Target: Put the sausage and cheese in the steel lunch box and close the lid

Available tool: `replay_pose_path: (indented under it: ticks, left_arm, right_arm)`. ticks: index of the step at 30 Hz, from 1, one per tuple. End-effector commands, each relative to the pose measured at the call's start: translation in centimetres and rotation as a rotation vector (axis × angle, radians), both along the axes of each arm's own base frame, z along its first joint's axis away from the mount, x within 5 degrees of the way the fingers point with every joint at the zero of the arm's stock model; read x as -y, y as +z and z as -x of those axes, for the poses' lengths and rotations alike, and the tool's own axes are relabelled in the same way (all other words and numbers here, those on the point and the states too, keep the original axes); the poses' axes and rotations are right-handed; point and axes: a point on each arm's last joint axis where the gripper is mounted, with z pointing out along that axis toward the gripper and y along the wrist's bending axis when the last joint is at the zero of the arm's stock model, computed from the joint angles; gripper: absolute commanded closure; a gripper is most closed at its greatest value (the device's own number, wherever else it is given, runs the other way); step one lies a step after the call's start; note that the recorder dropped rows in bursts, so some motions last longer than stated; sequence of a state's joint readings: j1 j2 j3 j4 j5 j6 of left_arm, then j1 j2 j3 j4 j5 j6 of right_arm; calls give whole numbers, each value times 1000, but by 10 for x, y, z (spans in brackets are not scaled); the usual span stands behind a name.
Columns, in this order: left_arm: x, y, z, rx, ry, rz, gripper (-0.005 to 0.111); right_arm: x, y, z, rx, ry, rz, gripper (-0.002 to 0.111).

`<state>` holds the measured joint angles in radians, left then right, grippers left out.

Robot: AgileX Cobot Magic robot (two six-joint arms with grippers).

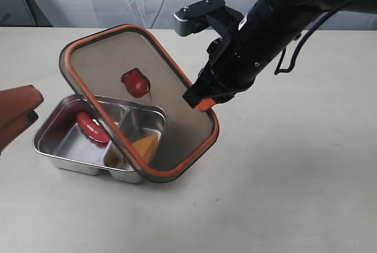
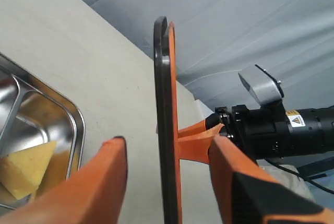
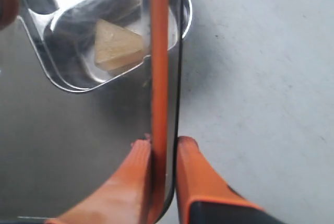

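Right gripper (image 3: 164, 148): jaws nearly together, pinching the lid (image 1: 168, 97) by its rim, just right of centre in the exterior view. The lid is tilted, its low edge across the steel lunch box (image 1: 56, 147) at lower left; I cannot tell whether they touch.

Left gripper (image 1: 26, 110) sits at the left frame edge, part open, with the lid's edge between its jaws in its wrist view.

Sausage (image 1: 91, 128) lies in the box's left compartment. Cheese (image 1: 147, 145) is in the right one, seen through the lid.

Only the exterior view shows the sausage. Both wrist views catch the cheese and the lid edge-on.
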<state>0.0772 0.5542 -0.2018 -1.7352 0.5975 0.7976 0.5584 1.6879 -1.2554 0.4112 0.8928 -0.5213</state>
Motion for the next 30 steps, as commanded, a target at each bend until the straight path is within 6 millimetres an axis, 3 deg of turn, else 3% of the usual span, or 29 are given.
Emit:
replay_pose_path:
  ticks: [1,15,17,22,25,28,30]
  left_arm:
    - [2,3,-12,-19,-45,-25,54]
    - [2,-6,-38,-127,-87,-37,53]
    - [2,-8,-40,-142,-91,-36,63]
    - [1,-10,-42,-147,-84,-55,107]
    - [0,-7,-44,-133,-71,-70,106]
    - [0,11,-51,-40,-81,-135,106]
    - [-1,28,-56,45,-84,-191,107]
  right_arm:
    - [-11,6,7,23,29,-22,109]
    - [-37,7,26,26,99,-58,109]
    - [-38,7,27,27,105,-62,109]
    - [-39,8,27,30,98,-71,109]
    - [-40,9,26,36,85,-91,109]
    - [-40,11,22,67,81,-93,109]
    - [-41,19,19,106,95,-82,96]
